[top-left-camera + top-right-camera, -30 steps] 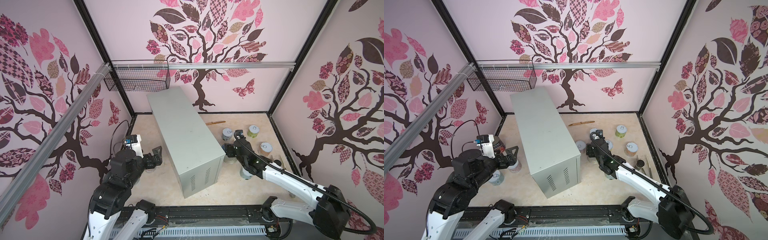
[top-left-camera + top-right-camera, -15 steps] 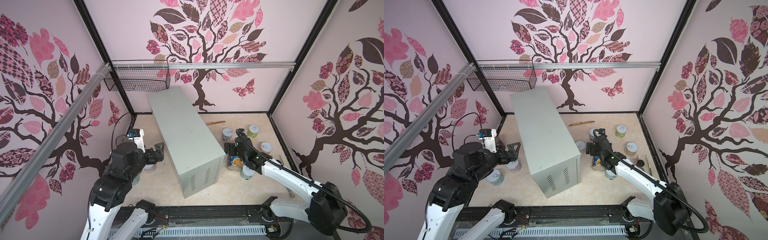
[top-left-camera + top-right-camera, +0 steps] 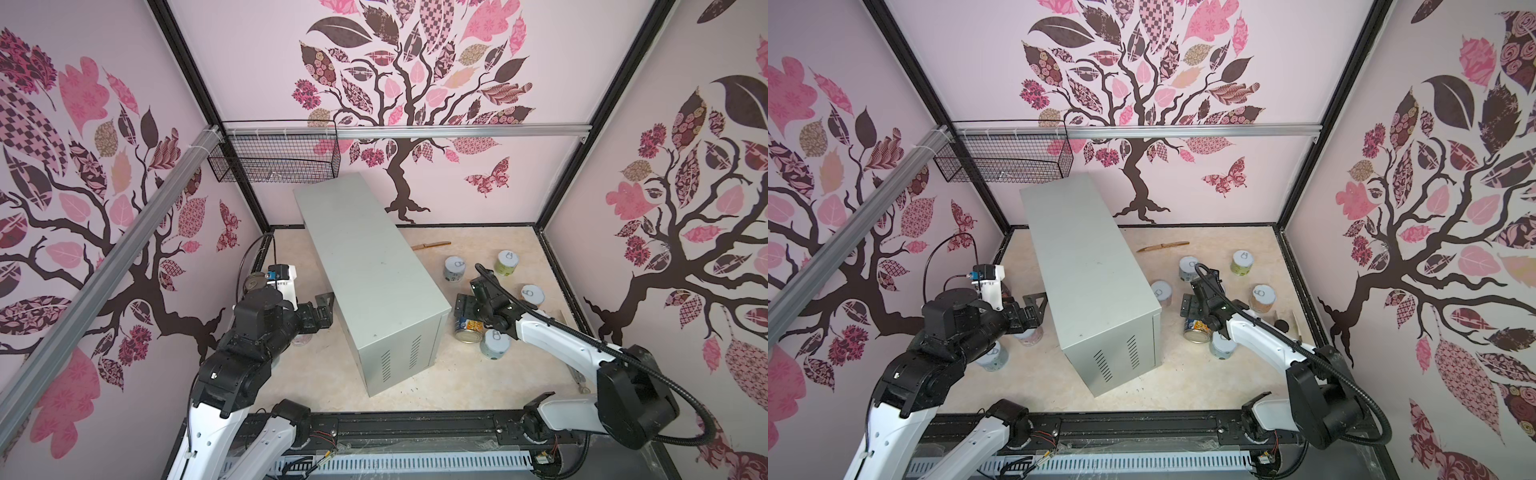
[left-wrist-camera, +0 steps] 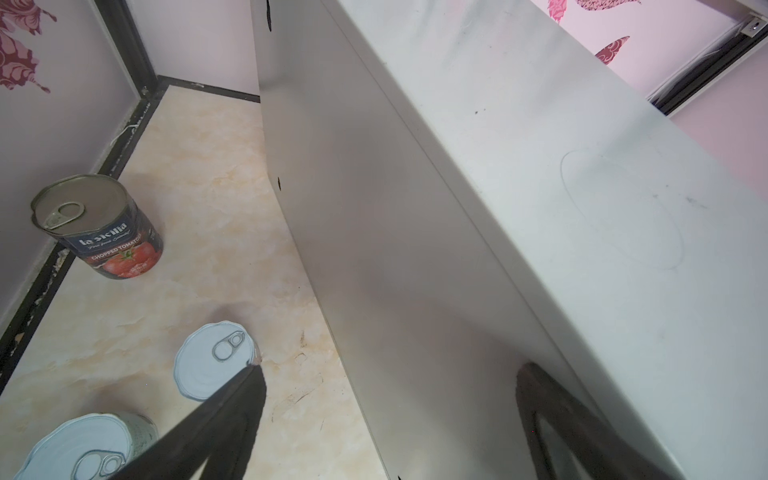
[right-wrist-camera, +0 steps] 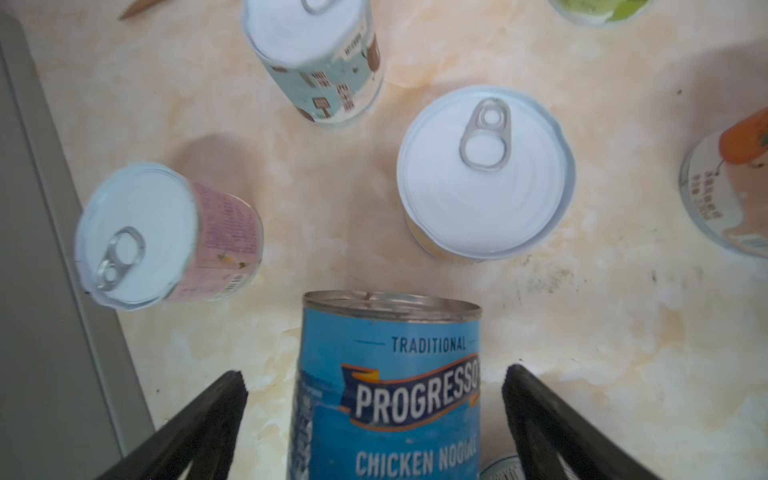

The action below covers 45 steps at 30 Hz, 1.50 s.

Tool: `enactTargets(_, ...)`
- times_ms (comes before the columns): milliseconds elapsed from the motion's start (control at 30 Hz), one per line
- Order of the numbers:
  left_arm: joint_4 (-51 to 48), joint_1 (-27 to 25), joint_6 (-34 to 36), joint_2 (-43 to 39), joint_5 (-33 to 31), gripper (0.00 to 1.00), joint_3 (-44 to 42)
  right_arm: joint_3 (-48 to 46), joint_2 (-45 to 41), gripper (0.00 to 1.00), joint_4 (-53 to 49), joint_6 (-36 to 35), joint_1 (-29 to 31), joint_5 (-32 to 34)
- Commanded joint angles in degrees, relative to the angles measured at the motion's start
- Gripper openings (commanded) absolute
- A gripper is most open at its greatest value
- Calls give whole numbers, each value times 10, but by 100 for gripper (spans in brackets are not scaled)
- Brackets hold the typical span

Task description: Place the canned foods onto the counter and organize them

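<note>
The counter [image 3: 365, 257] is a long grey metal box in the middle of the floor, its top bare. My right gripper [image 5: 374, 374] is open, and the blue-label tall can [image 5: 390, 374] lies on its side on the floor between its fingers, with a gap on each side. In both top views this can [image 3: 469, 328] lies right of the counter, among several short white-lid cans [image 3: 454, 269]. My left gripper [image 4: 390, 368] is open and empty against the counter's left face. Below it are two short cans [image 4: 212, 357] and a tomato can [image 4: 104, 232].
A black wire basket [image 3: 274, 158] hangs on the back-left rail. A wooden knife [image 3: 430, 246] lies on the floor behind the cans. A pink-label can [image 3: 1161, 293] stands close to the counter's right side. Walls close in on three sides.
My right gripper opened and let go of the blue-label can, which now lies on the floor. The left gripper shifted slightly beside the counter and stayed open.
</note>
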Motion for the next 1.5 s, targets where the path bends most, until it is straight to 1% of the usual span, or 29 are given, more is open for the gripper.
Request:
enactTargets(0,18,-1,-4,-7,15,98,-21,0,41,100,-11,18,-4,-32)
enactTargets(167,32,-1,-14,-12,31,98,-46,4,92,100,5,26,-6,-52)
enactTargets(400,50,-1,-19,-22,43,98,-74,18,146,100,13,15,-5,-63)
enactTargets(533,55,-1,-20,-21,48,98,-84,36,174,96,-2,0,-5,-65)
enactTargets(633,58,-1,-20,-20,51,98,-88,48,190,91,-10,-11,-6,-72)
enactTargets(700,62,-1,-21,-21,54,98,-91,50,195,86,-11,-15,-6,-79)
enactTargets(733,62,-1,-22,-20,55,98,-92,53,197,82,-13,-18,-6,-84)
enactTargets(800,64,-1,-24,-20,56,98,-94,63,202,73,-23,-28,-6,-93)
enactTargets(867,66,-1,-25,-21,57,98,-95,70,202,61,-29,-33,-6,-95)
enactTargets(967,68,-1,-27,-20,57,98,-94,73,190,48,-29,-34,-5,-91)
enactTargets(1033,66,-1,-26,-21,56,98,-92,76,176,43,-31,-34,-6,-89)
enactTargets(1100,64,0,-26,-20,55,98,-87,79,156,34,-31,-35,-6,-84)
enactTargets(1200,59,-1,-25,-19,53,98,-81,86,124,30,-31,-38,-6,-74)
enactTargets(1300,55,-1,-25,-17,50,98,-73,90,89,28,-24,-43,-5,-74)
enactTargets(1467,51,-1,-22,-15,44,98,-61,84,28,16,1,-56,-5,-67)
